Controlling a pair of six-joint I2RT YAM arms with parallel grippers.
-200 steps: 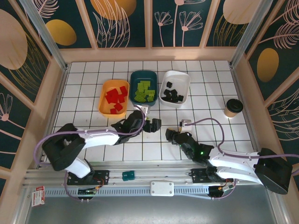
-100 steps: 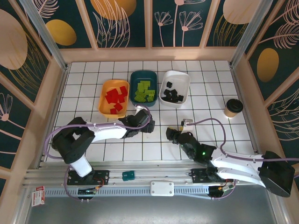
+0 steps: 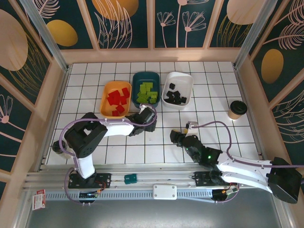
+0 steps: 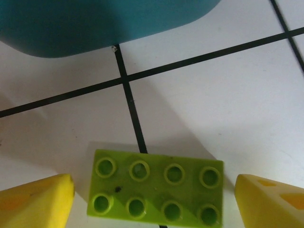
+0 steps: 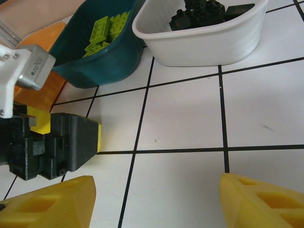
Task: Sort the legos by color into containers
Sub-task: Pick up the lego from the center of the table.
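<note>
The dark teal tray (image 4: 95, 23) sits at the middle of the row of three and serves as the marker for everything else. One lime green brick (image 4: 156, 183), two studs by four, lies flat and studs-up on the white gridded table (image 4: 228, 109) just off the tray's near rim, straddling a black grid line that runs toward the tray. The left gripper (image 4: 153, 204) hangs over this brick with its jaws spread wide – one yellow fingertip (image 4: 38, 199) stands off each short end, with bare table showing in both gaps, so nothing is being held. Inside the teal tray lies a heap of lime green bricks (image 3: 146, 92). Directly left of it stands the orange-yellow tray (image 3: 105, 102) with the red bricks (image 3: 118, 99), and directly right of it the white tray (image 3: 187, 78) with the black bricks (image 3: 175, 96) (the three trays nearly touch along their long sides). The right gripper (image 5: 156, 204) is low over the table, nearer the arm bases than the teal tray and off to its right, below the white tray – its jaws are parted as well, with only bare tiles between its yellow fingertips (image 5: 47, 204), and its camera looks up at the near walls of the teal and white trays, with the black body of the left gripper at the left edge. A brown paper cup (image 3: 236, 109) with a black lid stands well to the right of the teal tray, beyond the white one. A small teal block (image 3: 130, 178) rests on the rail at the table's near edge, well apart from the teal tray.
</note>
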